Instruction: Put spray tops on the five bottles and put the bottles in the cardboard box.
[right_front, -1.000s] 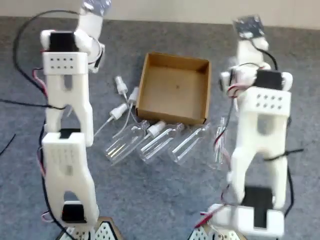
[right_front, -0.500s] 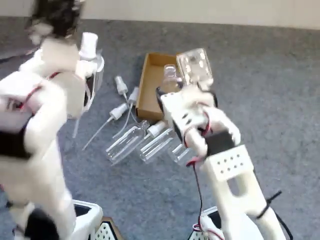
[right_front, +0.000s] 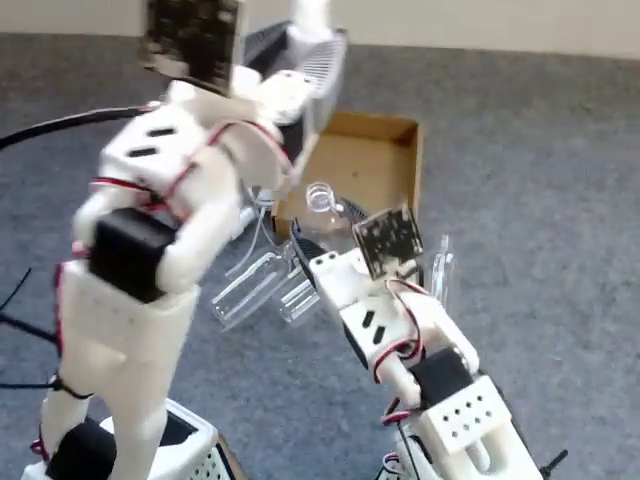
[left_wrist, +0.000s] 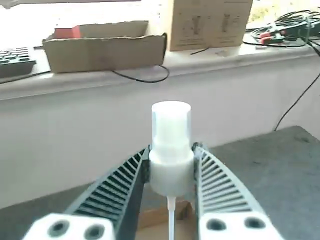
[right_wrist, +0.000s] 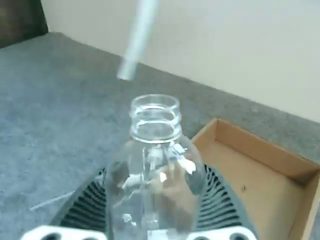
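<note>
My left gripper (left_wrist: 171, 156) is shut on a white spray top (left_wrist: 171, 145), whose thin tube (left_wrist: 170, 212) hangs down. In the high view that gripper (right_front: 312, 48) is raised above the far left corner of the cardboard box (right_front: 385, 165). My right gripper (right_wrist: 155, 187) is shut on a clear bottle (right_wrist: 155, 165), upright with an open neck (right_wrist: 155, 114). The tube's end (right_wrist: 134, 47) hangs just above and beside the neck. From above, the bottle (right_front: 320, 198) stands at the box's front edge in the right gripper (right_front: 322, 228).
More clear bottles lie on the grey carpet in front of the box (right_front: 248, 288), (right_front: 298, 298), and one to the right (right_front: 440, 265). Loose spray tops (right_front: 252, 215) lie left of the box, partly hidden by the left arm. The box's inside (right_wrist: 250, 175) holds nothing.
The left arm has swung right, carrying the spray top from the table's left to above the box corner. The right arm has drawn the bottle back toward the box's front edge, under the tube.
</note>
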